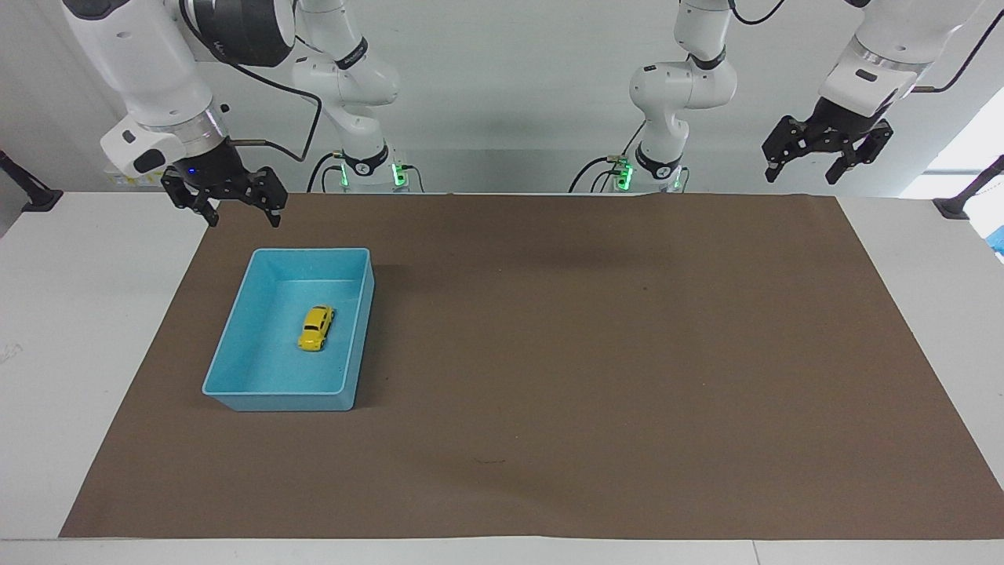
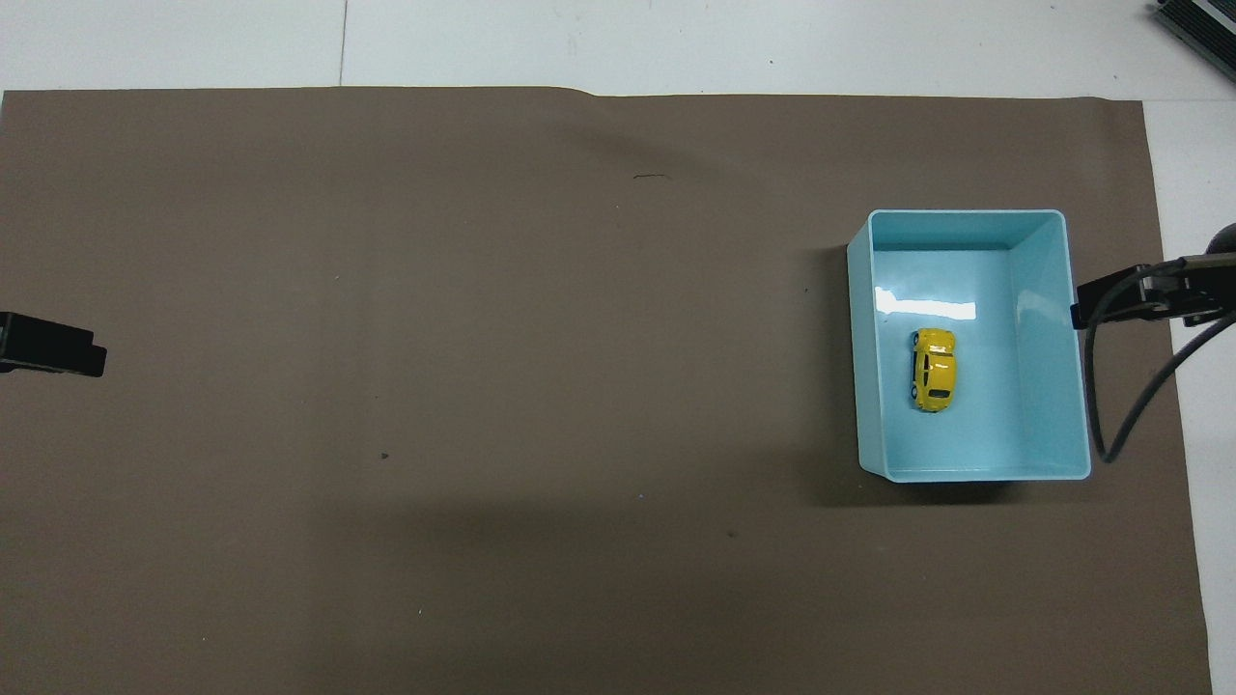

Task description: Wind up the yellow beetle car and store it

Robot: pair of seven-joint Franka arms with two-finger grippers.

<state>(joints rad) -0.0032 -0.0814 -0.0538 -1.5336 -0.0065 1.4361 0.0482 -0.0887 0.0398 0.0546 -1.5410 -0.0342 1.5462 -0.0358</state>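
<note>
The yellow beetle car (image 1: 316, 328) (image 2: 933, 369) rests on its wheels on the floor of the light-blue bin (image 1: 314, 252) (image 2: 966, 214), near the bin's middle. My right gripper (image 1: 242, 221) hangs open and empty in the air, over the brown mat's side edge just outside the bin, clear of its rim. My left gripper (image 1: 802, 177) waits open and empty, raised high over the middle of the mat's edge at the left arm's end of the table.
The brown mat (image 1: 596, 353) covers most of the white table (image 1: 70, 329), with only the bin on it. A black cable (image 2: 1125, 405) from the right wrist hangs beside the bin's outer wall.
</note>
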